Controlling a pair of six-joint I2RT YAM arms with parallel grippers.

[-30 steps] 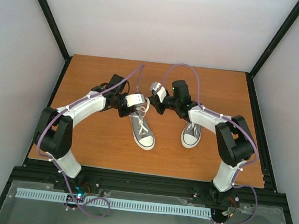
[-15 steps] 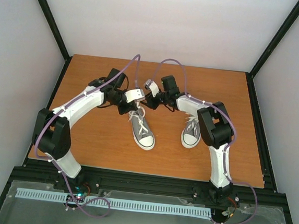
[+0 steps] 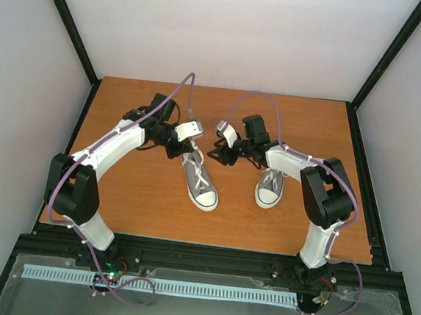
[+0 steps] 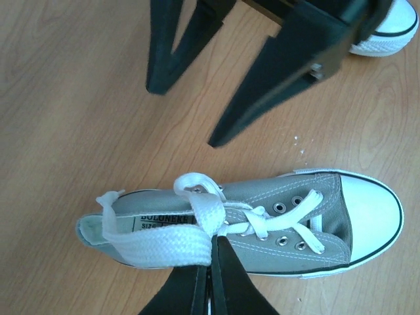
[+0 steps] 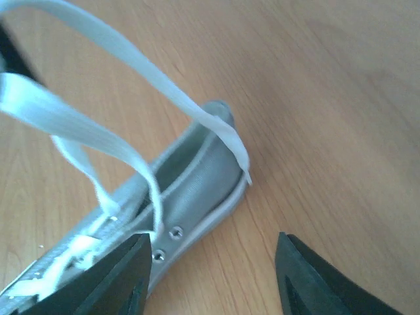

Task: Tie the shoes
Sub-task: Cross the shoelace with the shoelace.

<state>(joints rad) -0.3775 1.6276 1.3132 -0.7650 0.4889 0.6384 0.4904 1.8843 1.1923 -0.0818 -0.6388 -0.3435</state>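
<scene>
From above, you lose the heel of the grey canvas sneaker with a white rubber toe cap (image 3: 201,182) under the left gripper (image 3: 184,151), and the right arm (image 3: 287,163) covers the back half of the second grey sneaker (image 3: 269,191); white laces are visible on both there. Your left wrist view cuts that second sneaker down to its toe cap. In the right wrist view, the flat white lace (image 5: 79,126) blurs near the lens and exits left.

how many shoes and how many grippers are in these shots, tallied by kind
grey sneakers: 2
grippers: 2, the left gripper shut on a white lace, the right gripper open
total: 4
</scene>
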